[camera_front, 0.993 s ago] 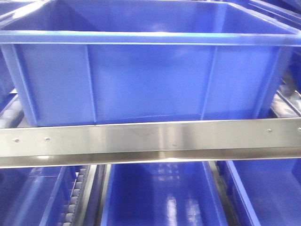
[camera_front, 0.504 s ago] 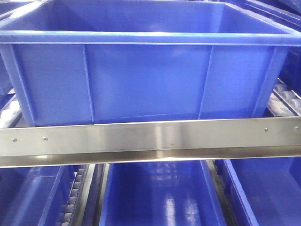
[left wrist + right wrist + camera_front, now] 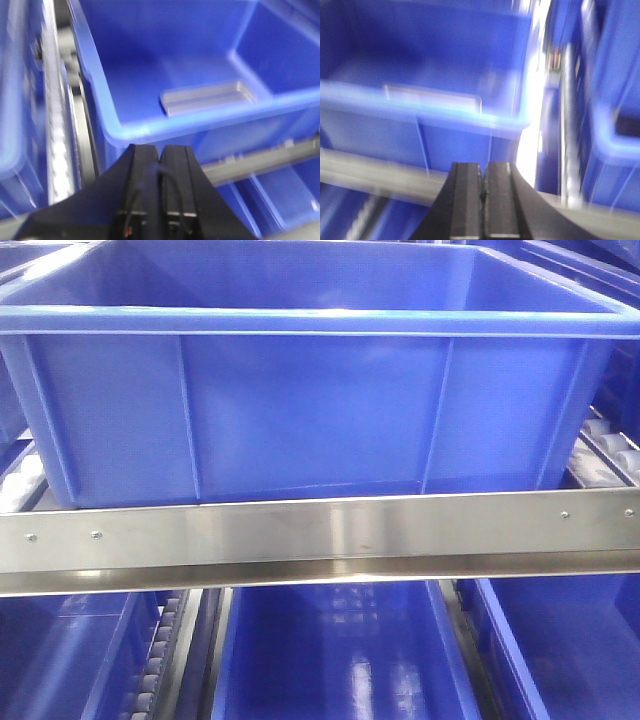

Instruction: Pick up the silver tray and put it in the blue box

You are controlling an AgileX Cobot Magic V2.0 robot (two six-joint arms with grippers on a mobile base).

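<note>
The blue box [image 3: 300,390] fills the front view on a rack shelf; its inside is hidden there. In the left wrist view the silver tray [image 3: 207,97] lies flat on the floor of the blue box [image 3: 200,125], close to the near wall. The blurred right wrist view shows the silver tray [image 3: 432,97] just behind the near rim of the blue box [image 3: 445,117]. My left gripper [image 3: 161,150] hangs shut and empty outside the box, below its near rim. My right gripper [image 3: 483,167] is likewise shut and empty, in front of the box wall.
A steel rail [image 3: 320,535] runs across the shelf front under the box. More blue crates [image 3: 340,660] sit on the level below. Roller tracks [image 3: 57,140] flank the box on the left, and another blue crate [image 3: 620,100] stands to its right.
In the front view the box and rail have slid slightly left in the frame since a second ago, then held still. Nothing was gripped or released.
</note>
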